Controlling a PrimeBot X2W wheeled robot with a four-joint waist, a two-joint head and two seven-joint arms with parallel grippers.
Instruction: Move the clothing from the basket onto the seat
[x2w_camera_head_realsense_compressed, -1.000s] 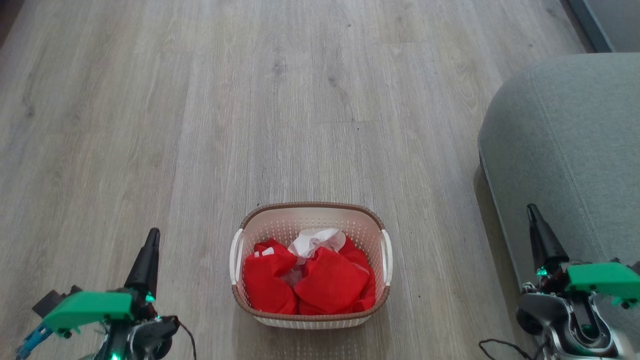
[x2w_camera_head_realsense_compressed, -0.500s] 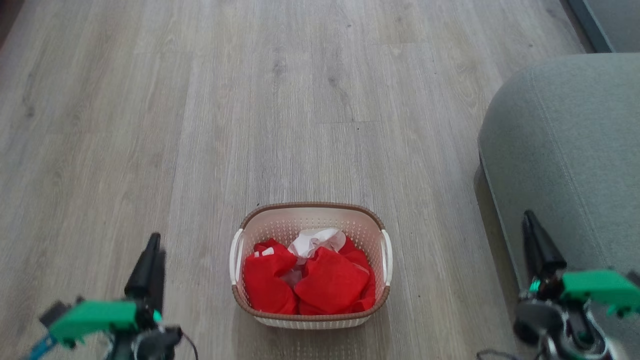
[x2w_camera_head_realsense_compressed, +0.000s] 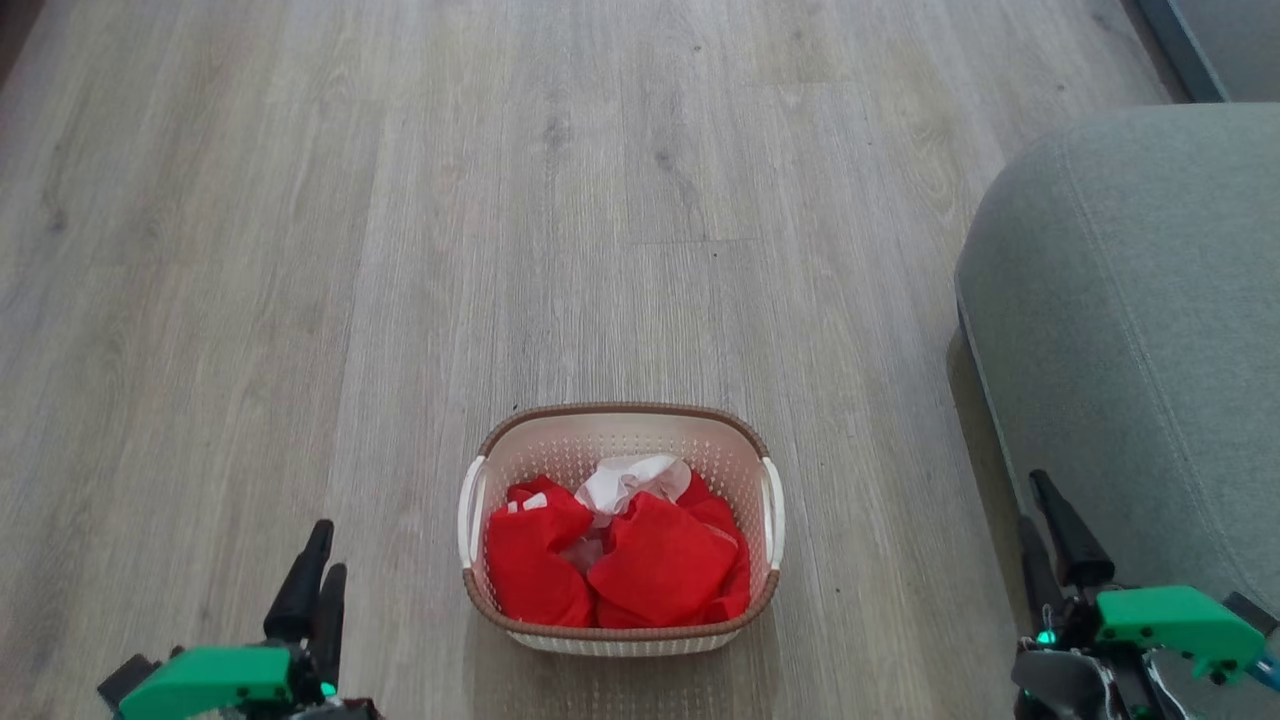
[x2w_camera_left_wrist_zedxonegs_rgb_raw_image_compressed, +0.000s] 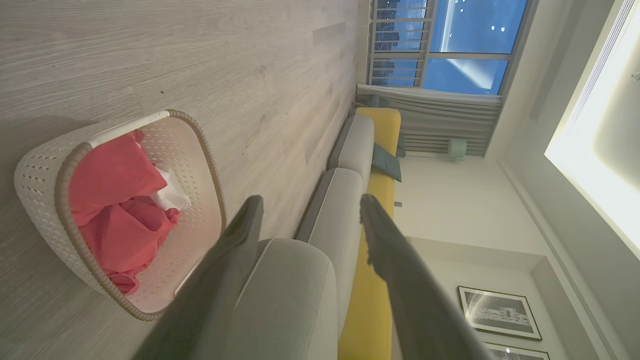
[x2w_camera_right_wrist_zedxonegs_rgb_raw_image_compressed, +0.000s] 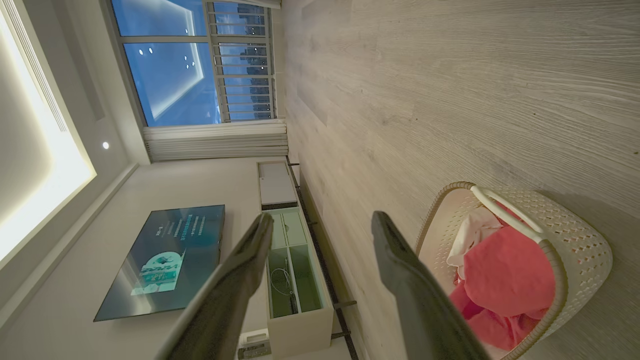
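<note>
Underfoot, a floor (x2w_camera_head_realsense_compressed: 300, 250) of pale grey wood-grain planks runs away from the robot. At the lower left, the left hand (x2w_camera_head_realsense_compressed: 331, 545) hangs over bare boards, its two dark fingers parted and holding nothing. The basket (x2w_camera_head_realsense_compressed: 620, 430) stands mid-floor. The clothing (x2w_camera_head_realsense_compressed: 650, 560) is heaped inside it, red folds with a white piece toward the far wall. At the lower right, the right hand (x2w_camera_head_realsense_compressed: 1032, 498) is likewise spread and empty, beside the near edge of the seat (x2w_camera_head_realsense_compressed: 1130, 300). The seat stands apart from the basket. The left wrist view shows a yellow backrest (x2w_camera_left_wrist_zedxonegs_rgb_raw_image_compressed: 380, 150) behind grey cushions, a dark-blue window (x2w_camera_left_wrist_zedxonegs_rgb_raw_image_compressed: 450, 30), curtains (x2w_camera_left_wrist_zedxonegs_rgb_raw_image_compressed: 440, 122) and a framed picture (x2w_camera_left_wrist_zedxonegs_rgb_raw_image_compressed: 500, 312). The right wrist view shows a wall screen (x2w_camera_right_wrist_zedxonegs_rgb_raw_image_compressed: 165, 260) above a low white cabinet (x2w_camera_right_wrist_zedxonegs_rgb_raw_image_compressed: 295, 280).
</note>
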